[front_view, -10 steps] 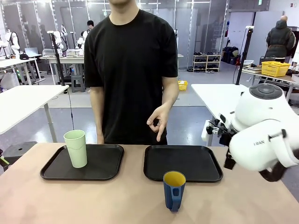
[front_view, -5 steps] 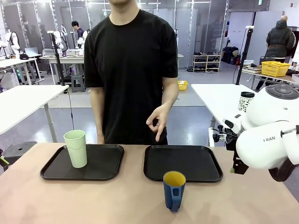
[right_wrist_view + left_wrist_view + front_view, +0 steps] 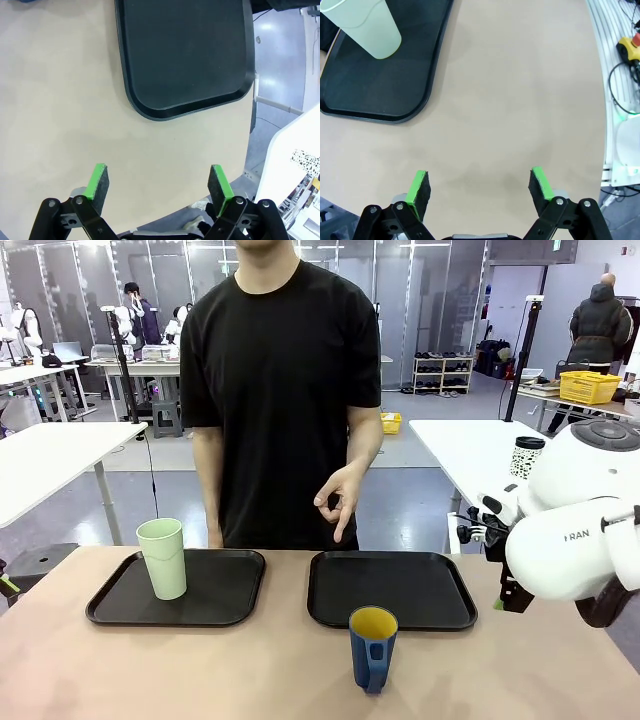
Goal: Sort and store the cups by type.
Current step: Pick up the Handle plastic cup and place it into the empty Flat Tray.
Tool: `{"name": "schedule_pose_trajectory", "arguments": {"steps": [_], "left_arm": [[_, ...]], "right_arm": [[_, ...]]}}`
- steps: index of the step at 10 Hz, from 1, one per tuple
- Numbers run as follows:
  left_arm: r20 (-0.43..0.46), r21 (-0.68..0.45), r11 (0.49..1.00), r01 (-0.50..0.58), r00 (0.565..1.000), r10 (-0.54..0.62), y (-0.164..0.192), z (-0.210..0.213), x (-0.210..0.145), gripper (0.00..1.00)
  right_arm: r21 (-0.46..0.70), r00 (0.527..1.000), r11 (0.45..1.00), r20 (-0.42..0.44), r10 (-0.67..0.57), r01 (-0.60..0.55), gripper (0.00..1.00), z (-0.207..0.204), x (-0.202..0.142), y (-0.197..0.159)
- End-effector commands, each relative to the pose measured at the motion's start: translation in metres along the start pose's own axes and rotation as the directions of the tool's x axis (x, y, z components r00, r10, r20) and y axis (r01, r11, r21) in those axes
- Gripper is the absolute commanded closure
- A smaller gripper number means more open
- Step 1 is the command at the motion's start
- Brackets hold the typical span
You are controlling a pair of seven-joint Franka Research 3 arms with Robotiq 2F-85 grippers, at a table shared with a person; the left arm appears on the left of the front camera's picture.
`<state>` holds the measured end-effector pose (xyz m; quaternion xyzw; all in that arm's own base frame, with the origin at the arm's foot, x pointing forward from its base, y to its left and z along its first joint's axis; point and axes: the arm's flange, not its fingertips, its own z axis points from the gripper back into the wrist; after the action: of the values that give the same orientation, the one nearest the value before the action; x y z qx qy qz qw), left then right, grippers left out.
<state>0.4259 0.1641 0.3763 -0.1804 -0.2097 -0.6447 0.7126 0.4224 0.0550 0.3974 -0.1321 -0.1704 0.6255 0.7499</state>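
Front view: tapered green tumbler (image 3: 162, 558) on rounded black tray (image 3: 228, 602); left hand (image 3: 479, 186), right hand (image 3: 159, 184) wide.

Front across, wrists down onto table (image 3: 200, 670)

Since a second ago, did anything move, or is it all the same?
The right arm drew back toward the table's right edge, then settled. Nothing was grabbed or dropped. The green tumbler on its tray, the blue mug and the person's hand stayed put.
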Motion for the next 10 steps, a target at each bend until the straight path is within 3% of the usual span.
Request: {"name": "schedule_pose_trajectory", "arguments": {"steps": [1, 6, 10], "left_arm": [[0.028, 0.011, 1.0, 0.018, 0.999, -0.019, 0.004, 0.002, -0.002, 0.0], [0.028, 0.011, 1.0, 0.018, 0.999, -0.019, 0.004, 0.002, -0.002, 0.0], [0.028, 0.011, 1.0, 0.018, 0.999, -0.019, 0.004, 0.002, -0.002, 0.0]], "right_arm": [[0.126, 0.993, 0.986, 0.053, 0.104, -0.11, 0.0, -0.013, 0.006, 0.012], [0.261, 0.96, 0.938, 0.223, 0.172, -0.229, 0.0, -0.026, 0.014, 0.075], [0.282, 0.895, 0.946, 0.445, 0.018, -0.159, 0.0, -0.072, -0.001, 0.096]]}}
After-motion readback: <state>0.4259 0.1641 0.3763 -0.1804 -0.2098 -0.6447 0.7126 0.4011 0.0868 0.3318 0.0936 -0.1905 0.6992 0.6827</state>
